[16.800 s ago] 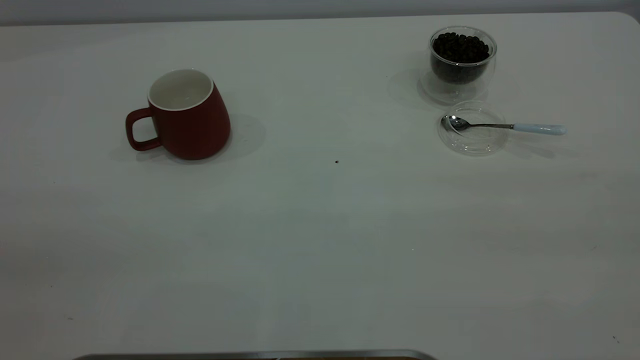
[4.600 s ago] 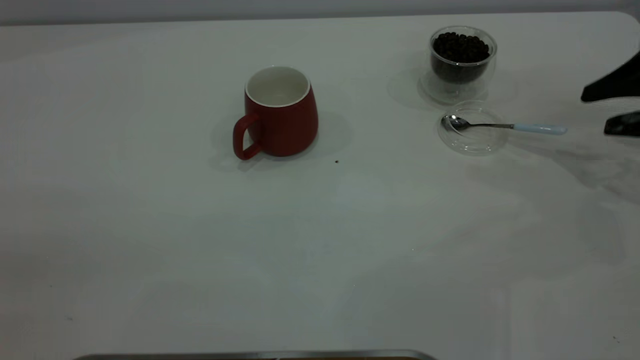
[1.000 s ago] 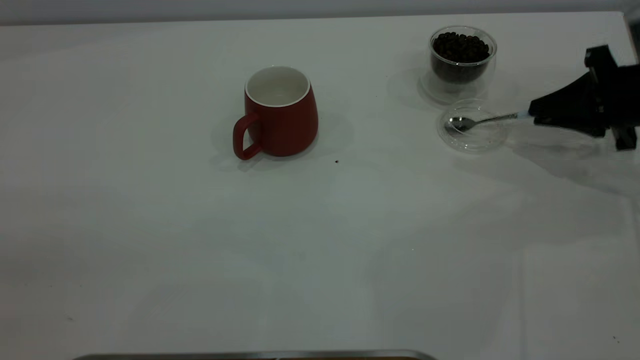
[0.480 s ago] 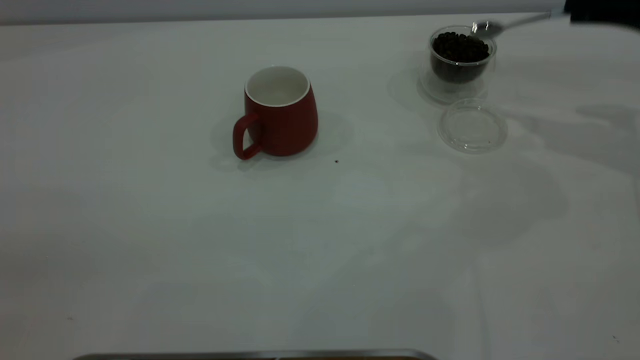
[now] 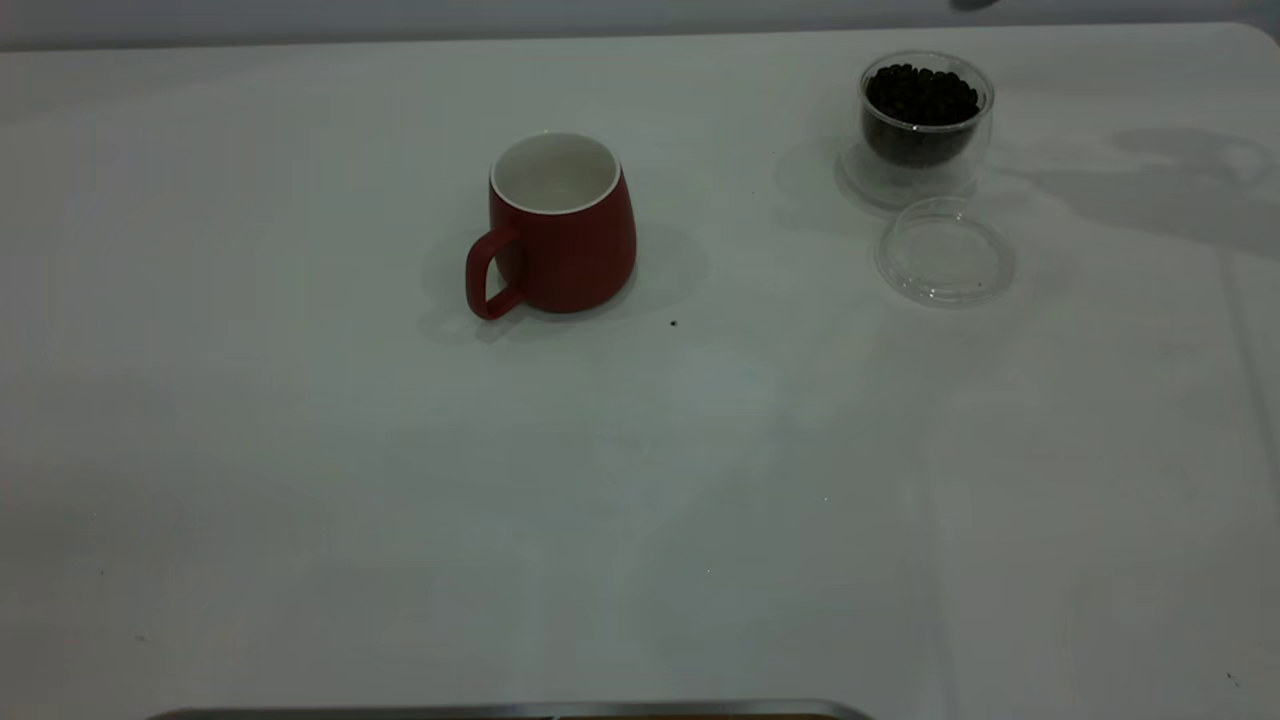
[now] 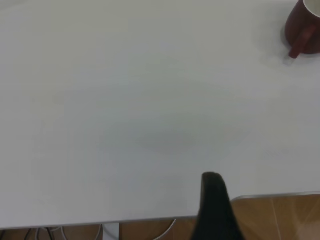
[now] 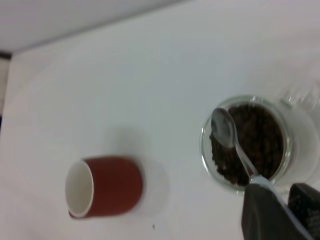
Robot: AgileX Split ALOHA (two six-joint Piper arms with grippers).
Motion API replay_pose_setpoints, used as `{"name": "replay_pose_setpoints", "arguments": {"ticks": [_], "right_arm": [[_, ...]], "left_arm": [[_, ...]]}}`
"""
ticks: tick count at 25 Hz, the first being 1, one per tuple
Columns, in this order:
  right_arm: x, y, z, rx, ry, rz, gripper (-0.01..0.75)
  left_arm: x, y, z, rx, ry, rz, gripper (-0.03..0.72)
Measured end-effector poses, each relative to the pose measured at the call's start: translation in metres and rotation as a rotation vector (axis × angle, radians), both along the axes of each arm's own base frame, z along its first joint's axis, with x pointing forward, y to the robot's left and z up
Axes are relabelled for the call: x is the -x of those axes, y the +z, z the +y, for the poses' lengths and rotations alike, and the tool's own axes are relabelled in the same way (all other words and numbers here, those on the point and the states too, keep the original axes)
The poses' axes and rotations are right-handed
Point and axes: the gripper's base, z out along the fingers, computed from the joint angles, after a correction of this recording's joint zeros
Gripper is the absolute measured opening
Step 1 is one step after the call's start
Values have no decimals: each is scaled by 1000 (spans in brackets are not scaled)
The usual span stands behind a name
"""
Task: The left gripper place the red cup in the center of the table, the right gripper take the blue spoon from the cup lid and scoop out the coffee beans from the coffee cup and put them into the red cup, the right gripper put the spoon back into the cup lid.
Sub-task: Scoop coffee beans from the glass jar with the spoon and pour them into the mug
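Observation:
The red cup stands upright near the middle of the table, handle toward the front left; it also shows in the right wrist view and far off in the left wrist view. My right gripper is shut on the blue spoon and holds it above the coffee cup, the empty spoon bowl over the coffee beans. In the exterior view the coffee cup stands at the back right, the cup lid lies empty in front of it, and the right gripper is out of view.
My left gripper is parked over the table's near edge, far from the red cup. A small dark speck lies right of the red cup. A metal edge runs along the table's front.
My right gripper took the spoon off the lid and lifted it up and back over the coffee cup, leaving the exterior view. The lid is now empty. The red cup has moved from the left to near the middle of the table.

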Motion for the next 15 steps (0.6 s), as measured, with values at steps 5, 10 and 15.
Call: {"name": "replay_pose_setpoints", "arguments": {"ticks": [5,10,15], "right_arm": [[-3,-18,6,-12,25,55,102],[-3,-41,6,-24,5,105,102],[-5,-48,5,-19,-18,113,102]], "left_arm": [[0,0,0,0,0,0,587],[0,0,0,0,0,0,587],[0,0,0,0,0,0,587]]}}
